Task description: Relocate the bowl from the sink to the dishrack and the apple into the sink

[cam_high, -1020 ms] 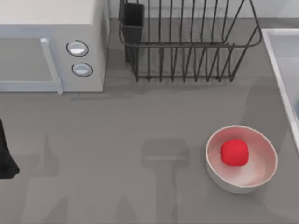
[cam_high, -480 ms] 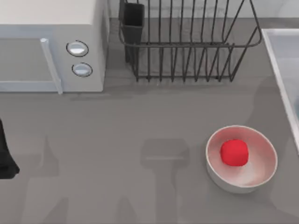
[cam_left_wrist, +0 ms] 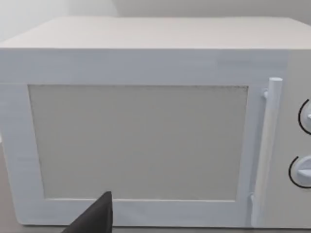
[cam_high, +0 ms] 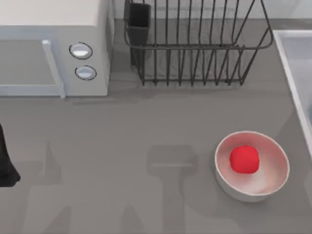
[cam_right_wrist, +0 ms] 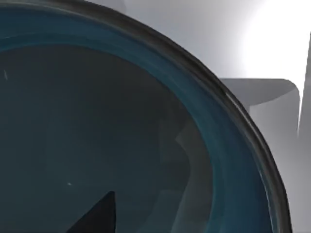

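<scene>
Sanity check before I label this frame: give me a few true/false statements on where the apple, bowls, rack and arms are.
1. The apple lies inside the white bowl. True.
2. The dishrack holds the teal bowl. False: its bars show nothing inside; the teal bowl appears close up in the right wrist view, with the pale sink wall behind it.
3. The microwave door is shut. True.
4. The sink is at the table's left edge. False: it is at the right edge in the top view.
5. The left arm is reaching over the white bowl. False: it sits at the table's left edge, its camera facing the microwave.
</scene>
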